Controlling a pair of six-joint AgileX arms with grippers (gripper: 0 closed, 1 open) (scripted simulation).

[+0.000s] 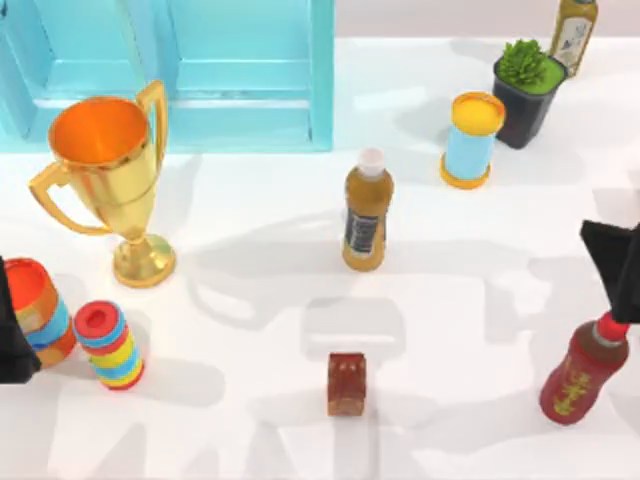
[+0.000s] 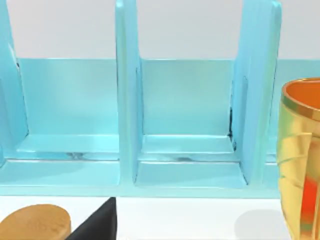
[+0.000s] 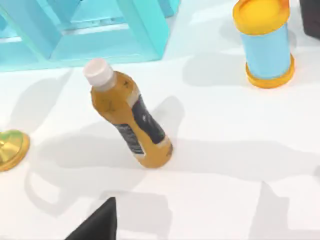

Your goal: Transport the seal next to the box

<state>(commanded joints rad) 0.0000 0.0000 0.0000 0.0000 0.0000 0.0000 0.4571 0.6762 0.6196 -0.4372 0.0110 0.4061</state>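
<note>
The seal [image 1: 346,383], a small reddish-brown block, stands on the white table near the front, about midway across. The box [image 1: 240,70] is a light blue open frame with compartments at the back left; its compartments [image 2: 185,125] face the left wrist camera, and its corner [image 3: 145,25] appears in the right wrist view. My left gripper [image 1: 12,335] is parked at the table's left edge, far from the seal. At the right edge, also apart from the seal, sits my right gripper [image 1: 618,268].
A gold trophy [image 1: 110,170] stands before the box. An orange juice bottle [image 1: 366,212] is mid-table, behind the seal. A blue can [image 1: 472,140], a plant pot [image 1: 525,85] and an olive bottle [image 1: 574,30] stand back right. A dark red bottle [image 1: 585,370] stands front right; two striped cans [image 1: 110,345] front left.
</note>
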